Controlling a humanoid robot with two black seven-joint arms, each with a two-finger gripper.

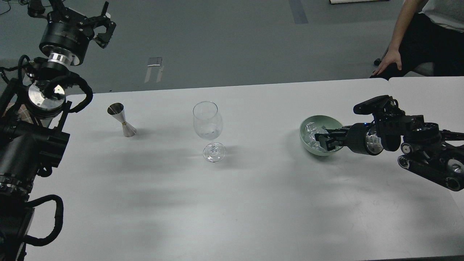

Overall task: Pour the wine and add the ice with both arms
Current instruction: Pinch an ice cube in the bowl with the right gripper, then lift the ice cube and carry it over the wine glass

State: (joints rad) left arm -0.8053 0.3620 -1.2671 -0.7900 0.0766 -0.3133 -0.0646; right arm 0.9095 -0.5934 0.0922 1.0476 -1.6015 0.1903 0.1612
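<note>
A clear wine glass [207, 123] stands upright at the table's middle with a little clear wine [208, 135] at the bottom of its bowl. A pale green bowl [308, 146] at the right holds several clear ice cubes [311, 131]. My right gripper [323, 137] reaches in from the right, its fingers down inside the bowl among the ice. I cannot tell whether they grip a cube. My left gripper [104, 26] is raised high at the far left, open and empty, well away from the glass.
A steel jigger [122, 119] stands left of the glass. A person [417, 32] sits beyond the table's far right corner, a hand [387, 61] near the edge. A seam [389, 85] splits the table at the right.
</note>
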